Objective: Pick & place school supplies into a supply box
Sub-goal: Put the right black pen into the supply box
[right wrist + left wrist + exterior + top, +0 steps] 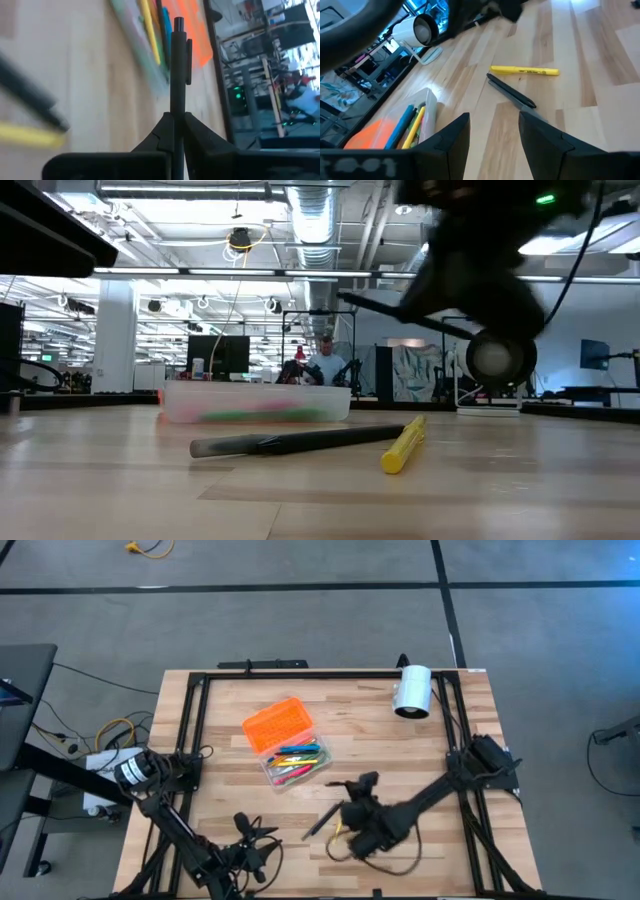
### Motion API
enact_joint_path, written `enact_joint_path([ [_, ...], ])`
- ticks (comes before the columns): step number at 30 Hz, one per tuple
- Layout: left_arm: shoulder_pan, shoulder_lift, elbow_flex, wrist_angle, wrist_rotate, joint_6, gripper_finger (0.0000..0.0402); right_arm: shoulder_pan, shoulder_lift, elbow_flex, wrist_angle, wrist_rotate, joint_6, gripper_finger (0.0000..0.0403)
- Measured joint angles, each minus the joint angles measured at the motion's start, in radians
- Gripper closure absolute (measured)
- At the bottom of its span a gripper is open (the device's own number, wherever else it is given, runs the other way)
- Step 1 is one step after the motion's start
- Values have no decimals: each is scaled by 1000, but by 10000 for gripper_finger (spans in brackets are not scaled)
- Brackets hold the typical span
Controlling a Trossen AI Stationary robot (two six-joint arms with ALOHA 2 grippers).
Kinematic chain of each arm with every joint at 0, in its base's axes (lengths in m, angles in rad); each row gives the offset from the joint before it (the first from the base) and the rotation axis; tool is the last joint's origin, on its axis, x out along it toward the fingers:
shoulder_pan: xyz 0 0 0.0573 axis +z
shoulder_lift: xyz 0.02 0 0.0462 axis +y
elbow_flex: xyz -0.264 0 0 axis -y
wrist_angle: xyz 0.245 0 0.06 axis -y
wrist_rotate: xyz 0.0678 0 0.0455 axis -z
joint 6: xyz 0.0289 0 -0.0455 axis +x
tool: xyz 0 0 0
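The supply box's clear base point(296, 762) lies mid-table with several coloured pens in it, its orange ribbed lid point(277, 725) beside it on the far-left side. My right gripper point(361, 796) hovers to the box's right, shut on a black pen point(178, 65). Below and in front of it, another black pen point(512, 92) and a yellow marker point(525, 71) lie flat on the wood. My left gripper point(492, 136) is open near the table's near edge, touching nothing. The box point(255, 402) also shows in the low view. No scissors are in sight. My right gripper pinches the black pen between its two fingers point(165, 131), on the lower part of the barrel point(177, 107). The pen runs along the fingers and sticks out forward past their tips, clip and button end point(178, 22) free. It is lifted clear of the table.
A white cylinder point(412, 690) lies near the far right corner. A black frame point(190, 720) borders the table. A cable loops above the wood from the right gripper's wrist. Bare wood lies right of the box. A person sits in the room beyond point(327, 363).
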Motion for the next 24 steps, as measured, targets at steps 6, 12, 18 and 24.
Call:
enact_joint_path([
  [6,-25,0,0,5,0,-6,242,-148,0,5,274,-73,-381,399],
  [12,-63,0,0,5,2,-42,242,-269,-1,6,531,-176,-666,397],
  [18,-100,0,0,5,-1,-80,242,-353,-1,6,639,-352,-774,398],
  [24,-120,0,0,9,-1,-123,242,-390,-2,6,667,-404,-782,394],
])
